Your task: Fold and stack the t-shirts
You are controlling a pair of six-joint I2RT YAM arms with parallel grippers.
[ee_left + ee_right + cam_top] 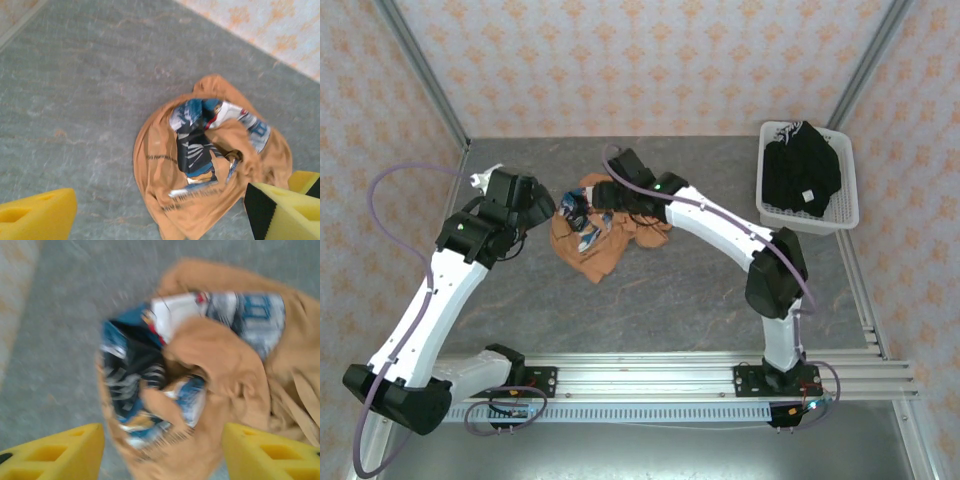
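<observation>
Where orange t-shirt [605, 250] lies crumpled, right hand [162, 450] spread above, left hand [160, 210] beside

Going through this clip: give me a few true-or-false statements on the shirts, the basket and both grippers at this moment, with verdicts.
1. The orange t-shirt lies crumpled on the table. True.
2. The black garment is spread flat on the table. False: it sits bunched in the white basket.
3. The left gripper and the right gripper are both open. True.
4. The basket stands at the table's left side. False: it is at the far right corner.
</observation>
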